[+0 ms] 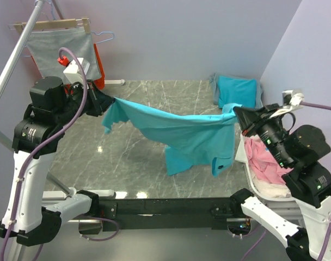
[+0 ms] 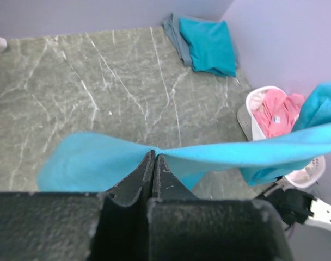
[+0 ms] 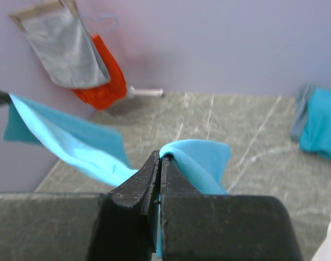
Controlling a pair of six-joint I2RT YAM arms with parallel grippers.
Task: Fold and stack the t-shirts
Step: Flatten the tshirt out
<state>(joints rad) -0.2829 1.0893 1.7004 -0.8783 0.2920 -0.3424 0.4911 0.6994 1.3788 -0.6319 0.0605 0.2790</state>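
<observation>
Two claws, top view: left claw (image 1: 104,101) and right claw (image 1: 239,114) both clamped on one turquoise t-shirt (image 1: 182,133), strung between them above the surface (image 1: 116,163).
Left wrist: cloth edge pinched at claw tips; folded t-shirt (image 2: 209,46) far ahead, rightward.
Right wrist: fabric bunched at closed tips.

The stretched t-shirt (image 1: 182,130) hangs above the table (image 1: 127,163), between the left gripper (image 1: 112,100) and the right gripper (image 1: 236,111). A folded t-shirt (image 1: 236,91) lies in the far right corner, behind a laundry basket (image 2: 253,126).
</observation>
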